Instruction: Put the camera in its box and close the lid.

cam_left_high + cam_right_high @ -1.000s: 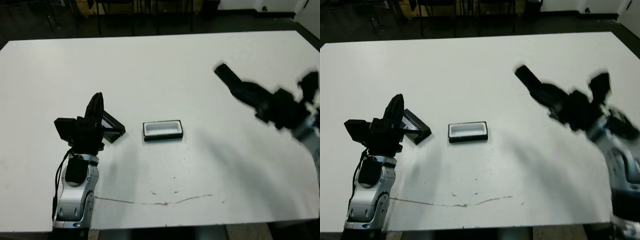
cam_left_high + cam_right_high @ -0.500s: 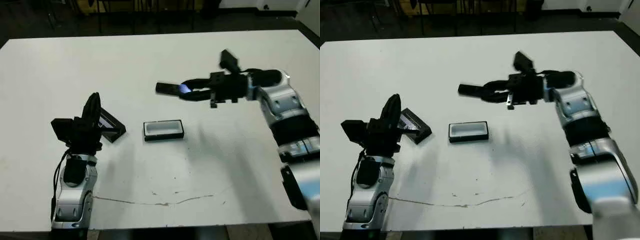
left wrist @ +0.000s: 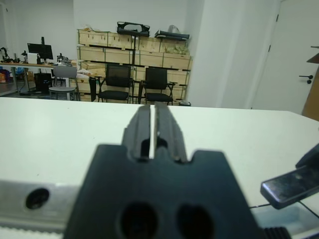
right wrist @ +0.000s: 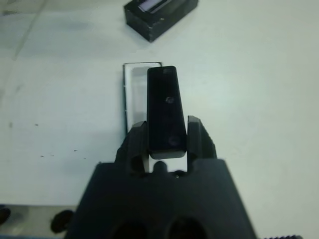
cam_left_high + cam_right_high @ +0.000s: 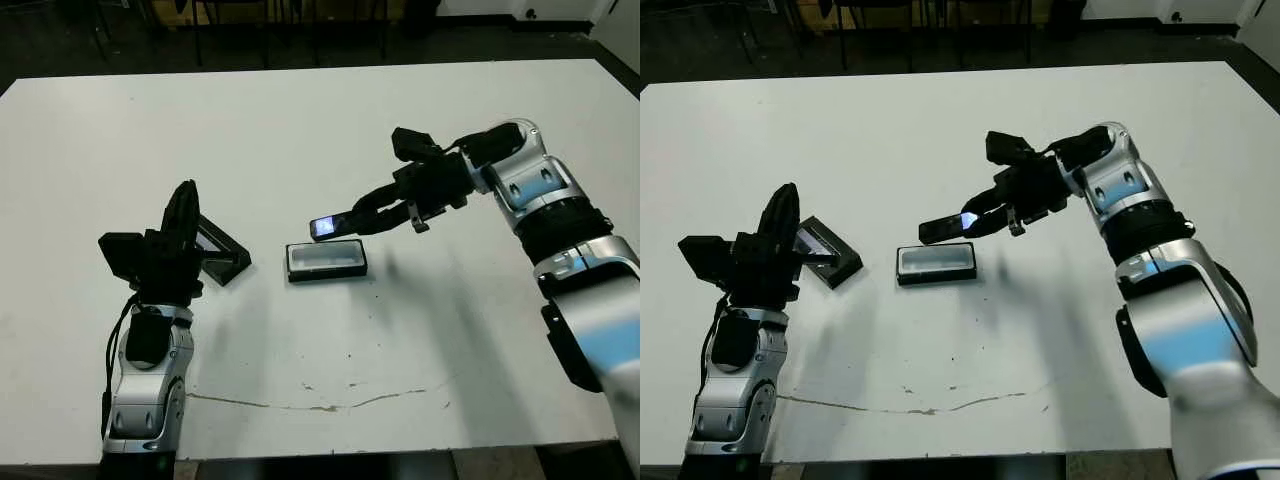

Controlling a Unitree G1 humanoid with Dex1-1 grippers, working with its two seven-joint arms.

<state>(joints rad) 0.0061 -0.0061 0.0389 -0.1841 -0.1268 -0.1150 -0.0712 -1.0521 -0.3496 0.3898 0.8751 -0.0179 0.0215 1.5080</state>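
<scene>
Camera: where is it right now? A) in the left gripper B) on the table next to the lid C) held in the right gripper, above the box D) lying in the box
C: the right gripper is shut on the camera, which hangs over the white-lined box, not yet inside it.

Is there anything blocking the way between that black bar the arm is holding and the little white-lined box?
Nothing visible. The camera hangs in the right gripper just above the open box; the lid lies off to the side.
</scene>
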